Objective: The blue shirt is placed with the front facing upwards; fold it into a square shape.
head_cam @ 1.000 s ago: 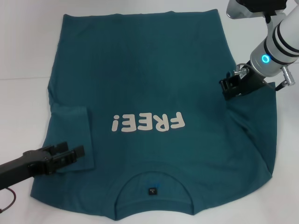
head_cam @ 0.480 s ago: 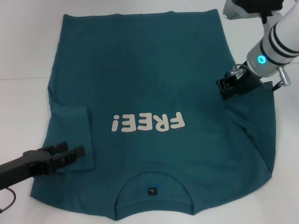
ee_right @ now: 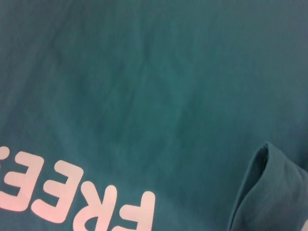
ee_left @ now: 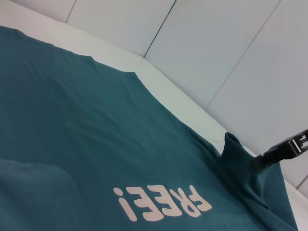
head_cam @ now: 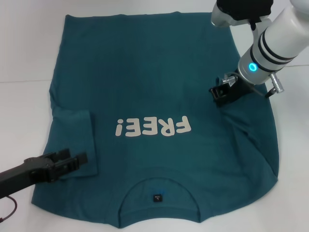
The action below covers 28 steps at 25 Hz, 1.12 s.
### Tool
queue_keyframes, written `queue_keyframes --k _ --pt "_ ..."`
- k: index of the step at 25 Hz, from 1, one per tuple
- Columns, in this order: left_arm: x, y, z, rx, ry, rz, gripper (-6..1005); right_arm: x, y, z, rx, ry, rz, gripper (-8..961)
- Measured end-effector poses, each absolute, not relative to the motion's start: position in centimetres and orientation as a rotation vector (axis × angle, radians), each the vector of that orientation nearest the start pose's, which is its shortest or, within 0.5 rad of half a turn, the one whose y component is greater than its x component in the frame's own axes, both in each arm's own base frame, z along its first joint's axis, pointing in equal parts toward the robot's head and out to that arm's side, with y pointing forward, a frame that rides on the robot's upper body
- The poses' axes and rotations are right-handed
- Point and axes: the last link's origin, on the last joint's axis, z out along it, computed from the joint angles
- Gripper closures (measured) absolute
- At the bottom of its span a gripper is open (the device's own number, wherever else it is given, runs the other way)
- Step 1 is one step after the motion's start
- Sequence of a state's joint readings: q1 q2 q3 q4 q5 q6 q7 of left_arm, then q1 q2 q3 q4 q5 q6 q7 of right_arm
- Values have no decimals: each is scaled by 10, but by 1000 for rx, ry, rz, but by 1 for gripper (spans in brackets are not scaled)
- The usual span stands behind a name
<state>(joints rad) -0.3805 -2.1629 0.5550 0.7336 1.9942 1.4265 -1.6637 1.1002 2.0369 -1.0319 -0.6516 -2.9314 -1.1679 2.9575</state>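
Pinching the blue shirt (head_cam: 154,87) sleeve at right of frame, the right gripper (head_cam: 223,94) risks slipping; the left gripper (head_cam: 67,162), lower left, rests spread, empty.

Open shirt (head_cam: 145,72) centre; right pincer (head_cam: 223,94) and left pincer (head_cam: 67,162) flank it.

Shirt (head_cam: 159,87) spread flat, lettering up. Its right sleeve is pinched between the right gripper (head_cam: 223,95) fingers; left gripper (head_cam: 72,159) held just above the folded left sleeve.
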Motion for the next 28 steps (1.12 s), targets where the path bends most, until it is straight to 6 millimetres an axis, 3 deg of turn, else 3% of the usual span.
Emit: queue_keyframes --k 18,28 --pt "-312 306 0 -2302 -1205 -783 248 164 465 -6 -2084 1319 -363 826" --pt "-312 307 0 -2295 -1204 -778 249 154 465 -10 -2129 1273 -354 419"
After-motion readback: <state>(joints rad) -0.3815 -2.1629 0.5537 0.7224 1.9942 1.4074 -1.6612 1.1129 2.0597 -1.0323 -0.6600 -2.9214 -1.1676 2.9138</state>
